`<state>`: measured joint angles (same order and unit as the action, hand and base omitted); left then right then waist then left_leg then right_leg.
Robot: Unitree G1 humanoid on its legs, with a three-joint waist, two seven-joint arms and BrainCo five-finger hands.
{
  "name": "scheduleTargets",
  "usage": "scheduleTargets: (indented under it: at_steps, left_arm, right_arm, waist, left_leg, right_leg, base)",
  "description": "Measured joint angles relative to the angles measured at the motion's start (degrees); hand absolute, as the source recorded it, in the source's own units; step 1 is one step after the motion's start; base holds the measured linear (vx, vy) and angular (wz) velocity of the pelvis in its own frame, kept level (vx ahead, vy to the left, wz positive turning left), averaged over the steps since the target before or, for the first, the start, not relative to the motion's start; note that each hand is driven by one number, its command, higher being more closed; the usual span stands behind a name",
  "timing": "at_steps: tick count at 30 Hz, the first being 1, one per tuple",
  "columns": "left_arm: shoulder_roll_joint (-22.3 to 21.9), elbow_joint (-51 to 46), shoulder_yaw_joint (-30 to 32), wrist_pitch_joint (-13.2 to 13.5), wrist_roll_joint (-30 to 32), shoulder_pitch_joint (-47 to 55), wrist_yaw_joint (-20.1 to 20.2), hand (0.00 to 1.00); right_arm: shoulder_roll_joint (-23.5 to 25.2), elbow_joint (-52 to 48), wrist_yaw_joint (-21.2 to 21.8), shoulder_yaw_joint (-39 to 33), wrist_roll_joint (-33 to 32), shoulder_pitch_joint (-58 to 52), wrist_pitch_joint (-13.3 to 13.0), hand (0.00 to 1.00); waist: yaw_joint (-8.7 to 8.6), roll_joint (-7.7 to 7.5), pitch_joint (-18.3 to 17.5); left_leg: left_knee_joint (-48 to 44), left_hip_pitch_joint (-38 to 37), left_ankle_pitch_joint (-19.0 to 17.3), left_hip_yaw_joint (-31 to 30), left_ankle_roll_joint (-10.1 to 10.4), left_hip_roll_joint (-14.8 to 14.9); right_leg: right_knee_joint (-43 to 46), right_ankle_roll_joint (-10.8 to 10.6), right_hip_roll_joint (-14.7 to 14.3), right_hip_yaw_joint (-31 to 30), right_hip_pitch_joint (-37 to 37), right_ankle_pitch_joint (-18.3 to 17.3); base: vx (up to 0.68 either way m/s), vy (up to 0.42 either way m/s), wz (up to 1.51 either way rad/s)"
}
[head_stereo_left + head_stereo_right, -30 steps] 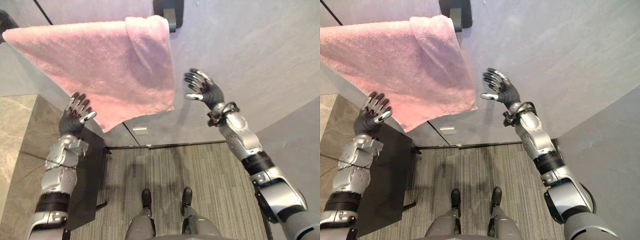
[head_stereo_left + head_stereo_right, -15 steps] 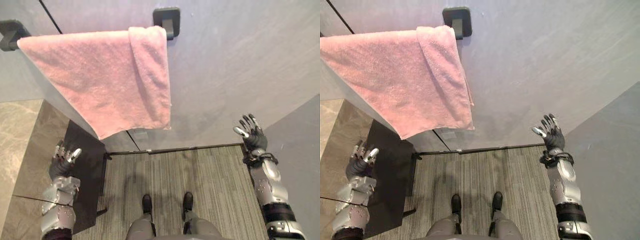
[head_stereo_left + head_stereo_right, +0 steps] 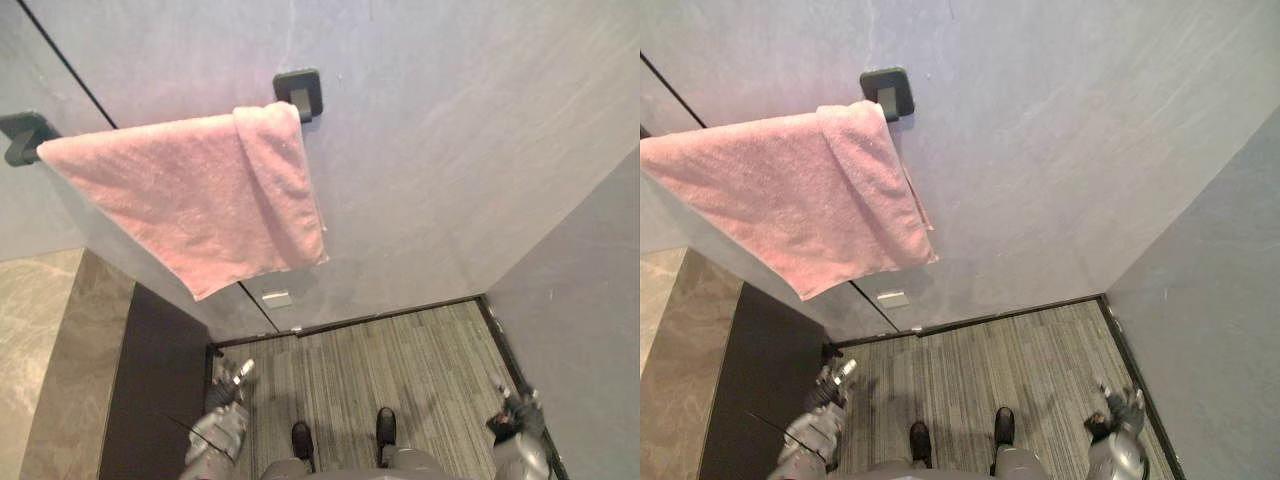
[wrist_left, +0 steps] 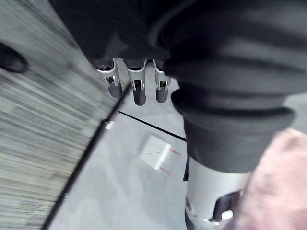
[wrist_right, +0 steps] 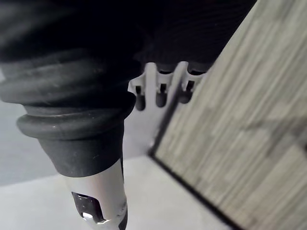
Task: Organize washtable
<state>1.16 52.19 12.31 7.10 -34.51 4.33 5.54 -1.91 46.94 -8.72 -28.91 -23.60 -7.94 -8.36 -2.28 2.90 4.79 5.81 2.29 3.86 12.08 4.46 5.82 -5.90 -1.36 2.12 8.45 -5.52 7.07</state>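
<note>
A pink towel (image 3: 190, 205) hangs over a wall bar between 2 black brackets (image 3: 300, 93), hiding the bar itself. Low at the near left, the left hand (image 3: 228, 392) is partly cut off, its fingers relaxed and empty. At the near right, the right hand (image 3: 512, 420) is likewise loose and empty.

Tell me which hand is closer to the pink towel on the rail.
Left. The left hand hangs low, roughly beneath the pink towel; the right hand is low too, far off near the side wall.
</note>
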Motion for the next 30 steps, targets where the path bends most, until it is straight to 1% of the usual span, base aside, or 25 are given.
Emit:
scheduleTargets:
  at_steps: [1,2,3,4,6,7,8,9,11,12,13,15,18,20,22,23,24,25,26,27,28,29,30]
  left_arm:
    - [-0.6,1.69,0.56,-0.17,0.49,0.11,-0.18,0.0]
    - [-2.05,5.01,2.66,-0.64,1.69,0.94,-0.95,0.0]
    - [-2.44,6.1,3.53,-0.72,2.28,1.31,-1.03,0.0]
    - [-2.86,7.34,6.31,-0.8,3.81,1.35,-1.57,0.0]
    - [-3.26,9.14,11.07,-1.6,8.34,1.49,-3.34,0.0]
    - [-3.44,9.53,11.75,-1.73,9.14,1.69,-3.6,0.0]
    - [-3.7,9.77,13.35,-1.92,10.8,2.05,-4.38,0.0]
    - [-4.25,9.79,14.94,-2.17,12.85,2.38,-4.68,0.0]
    - [-4.32,10.01,15.38,-2.37,14.39,2.78,-4.9,0.0]
    - [-4.18,10.11,15.32,-2.43,16.97,3.23,-5.6,0.0]
    - [-4.08,10.11,15.25,-2.44,17.84,3.26,-5.7,0.0]
    - [-3.62,10.11,14.12,-2.49,19.68,3.2,-5.78,0.0]
    - [-2.14,10.13,9.77,-2.74,21.87,3.0,-6.09,0.0]
    - [-0.5,10.23,4.11,-2.84,24.29,1.99,-6.89,0.0]
    - [0.59,10.21,0.05,-2.8,26.48,0.95,-6.95,0.0]
    - [0.88,10.17,-2.25,-2.78,26.95,0.03,-7.0,0.0]
    - [1.13,10.19,-3.76,-2.8,27.86,-0.82,-7.06,0.0]
    - [1.35,10.11,-4.42,-2.77,28.18,-1.16,-7.06,0.0]
    - [1.44,10.11,-5.45,-2.77,28.65,-1.65,-7.06,0.0]
    - [1.52,9.91,-5.57,-2.77,28.91,-1.7,-7.06,0.0]
    - [1.94,9.43,-5.64,-2.82,29.18,-1.63,-7.1,0.0]
    - [2.48,9.21,-5.87,-2.86,29.34,-1.38,-7.12,0.0]
    - [2.71,9.14,-5.92,-2.88,29.69,-1.09,-7.22,0.0]
  right_arm:
    - [0.4,1.76,-0.01,-0.39,0.35,-0.52,0.03,0.0]
    - [1.32,5.17,0.09,-1.04,2.02,-1.76,0.39,0.0]
    - [1.6,6.09,0.09,-1.16,2.55,-2.56,0.6,0.0]
    - [2.38,7.72,0.17,-1.91,3.55,-3.55,1.16,0.0]
    - [3.44,8.69,0.18,-2.0,5.17,-5.3,2.45,0.0]
    - [3.66,8.83,0.2,-1.98,5.52,-5.55,2.53,0.0]
    - [4.19,9.36,0.26,-1.85,6.26,-5.66,2.68,0.0]
    - [4.1,9.85,0.72,-1.49,6.9,-5.88,2.78,0.0]
    - [3.73,10.0,1.44,0.39,7.95,-5.79,3.07,0.0]
    - [3.38,10.17,1.78,1.73,9.31,-5.69,3.33,0.0]
    - [3.08,10.21,2.04,2.48,9.95,-5.72,3.37,0.0]
    - [2.78,10.41,2.68,3.4,11.34,-5.42,3.54,0.0]
    - [1.96,10.76,2.78,6.01,13.95,-4.61,3.86,0.0]
    - [1.15,11.21,2.79,8.73,15.32,-3.82,4.08,0.0]
    - [0.68,11.46,2.73,10.18,16.6,-3.18,4.51,0.0]
    - [0.02,11.82,2.74,11.46,17.4,-2.49,4.53,0.0]
    - [-0.36,11.85,2.8,12.1,17.61,-2.2,4.54,0.0]
    - [-0.38,11.87,2.77,12.07,17.61,-2.18,4.5,0.0]
    - [-0.24,12.01,2.77,12.07,17.6,-2.19,4.5,0.0]
    - [-0.16,12.28,2.78,12.15,17.64,-2.15,4.49,0.0]
    - [0.07,12.43,2.79,12.63,17.71,-2.19,4.51,0.0]
    - [0.03,12.43,2.84,13.81,18.46,-2.19,4.51,0.0]
    - [-0.1,12.36,2.92,15.22,20.39,-1.99,4.49,0.0]
  waist:
    - [0.02,-0.08,-0.06]
    - [-0.02,-0.2,-0.51]
    - [-0.06,-0.24,-0.73]
    - [0.01,-0.23,-0.84]
    - [0.06,-0.41,-1.1]
    - [0.02,-0.63,-1.35]
    - [0.06,-0.38,-2.06]
    - [0.17,-0.72,-2.13]
    - [0.57,-1.1,-2.37]
    - [1.0,-1.57,-2.79]
    - [1.27,-1.43,-3.12]
    - [1.59,-1.92,-3.18]
    - [1.6,-2.53,-3.2]
    - [1.51,-3.12,-2.88]
    - [1.45,-3.42,-2.76]
    - [1.3,-3.34,-2.54]
    - [1.43,-3.32,-2.33]
    - [1.29,-3.41,-2.35]
    - [1.07,-3.88,-2.2]
    - [0.9,-4.16,-1.91]
    - [0.79,-4.76,-1.88]
    - [0.82,-5.33,-1.96]
    - [1.06,-5.83,-2.24]
  left_leg:
    - [0.0,-0.38,-0.16,0.28,-0.03,0.04]
    - [0.01,-1.21,-0.72,1.15,0.13,0.13]
    - [0.01,-1.38,-0.85,1.41,0.09,0.14]
    - [0.01,-1.78,-1.38,1.65,0.29,0.2]
    - [0.02,-3.09,-2.08,2.36,0.09,0.2]
    - [0.02,-3.1,-2.18,2.39,0.06,0.18]
    - [0.02,-3.3,-2.37,2.43,0.06,0.11]
    - [0.02,-3.84,-2.64,2.44,-0.05,0.03]
    - [0.02,-4.6,-3.1,2.46,0.03,0.03]
    - [0.02,-4.84,-3.32,2.45,0.06,0.07]
    - [0.02,-4.88,-3.35,2.45,0.17,0.07]
    - [0.02,-4.84,-3.32,2.36,0.04,0.06]
    - [0.02,-4.95,-3.34,2.14,0.04,0.01]
    - [0.0,-4.6,-3.29,1.23,0.03,-0.1]
    - [-0.03,-3.44,-3.13,-0.11,0.02,-0.33]
    - [-0.09,-2.84,-2.89,-1.3,-0.14,-0.24]
    - [-0.16,-2.56,-2.71,-3.05,-0.28,-0.1]
    - [-0.06,-2.28,-2.67,-4.27,-0.26,-0.06]
    - [-0.06,-2.02,-2.44,-5.48,-0.2,-0.12]
    - [-0.06,-1.79,-2.15,-7.6,-0.09,-0.41]
    - [-0.07,-1.63,-1.86,-9.62,0.13,-0.78]
    - [-0.19,-1.48,-1.55,-11.38,0.43,-0.86]
    - [-0.4,-0.58,-1.0,-13.34,0.98,-0.82]
  right_leg:
    - [0.0,-0.08,-0.04,-0.25,0.24,-0.16]
    - [0.01,-0.24,-0.11,-0.78,0.69,-0.46]
    - [0.01,-0.2,-0.11,-0.9,0.79,-0.55]
    - [0.03,-0.28,-0.13,-0.93,1.47,-0.81]
    - [0.02,-0.53,-0.08,-1.13,2.62,-1.39]
    - [0.02,-0.66,-0.05,-1.12,2.63,-1.52]
    - [0.09,-0.8,0.05,-1.1,2.86,-1.7]
    - [0.21,-0.93,0.15,-1.05,3.42,-1.85]
    - [0.21,-1.09,0.16,-0.96,4.16,-2.12]
    - [0.21,-1.22,0.14,-0.82,4.47,-2.43]
    - [0.21,-1.21,0.14,-0.82,4.51,-2.55]
    - [0.22,-1.33,0.16,-0.7,4.49,-2.72]
    - [0.23,-1.18,0.22,-0.43,4.52,-2.69]
    - [0.26,-1.17,0.41,0.6,4.47,-2.68]
    - [0.65,-1.54,0.63,1.46,4.14,-2.99]
    - [3.81,-1.76,0.5,1.08,2.76,-4.64]
    - [8.82,-1.55,0.53,0.23,0.73,-6.82]
    - [11.78,-1.71,0.76,-0.46,-0.29,-8.23]
    - [15.85,-1.94,1.26,-1.21,-1.39,-10.32]
    - [19.53,-2.13,1.87,-1.65,-2.21,-12.48]
    - [22.49,-2.2,2.33,-2.64,-2.81,-14.38]
    - [24.22,-2.35,2.51,-3.94,-2.85,-15.61]
    - [24.64,-1.91,2.47,-5.4,-2.83,-16.86]
  base:
    - [0.07,-0.001,-0.25]
    - [0.05,0.002,-0.23]
    - [0.08,0.006,-0.21]
    - [0.06,0.011,-0.08]
    - [0.06,0.012,-0.08]
    - [0.07,0.013,-0.05]
    - [0.1,0.019,0.01]
    - [0.08,0.016,0.01]
    - [0.07,0.009,0.02]
    - [0.08,0.003,0.02]
    - [0.08,-0.002,0.01]
    - [0.06,-0.005,0.02]
    - [0.07,-0.007,0.05]
    - [0.05,-0.01,0.2]
    - [0.0,-0.009,0.34]
    - [0.0,-0.012,0.44]
    - [0.02,-0.002,0.54]
    - [0.03,0.02,0.71]
    - [0.03,0.024,0.91]
    - [0.04,0.008,1.1]
    - [0.04,-0.041,1.08]
    - [0.03,-0.072,1.07]
    - [0.03,-0.087,0.83]
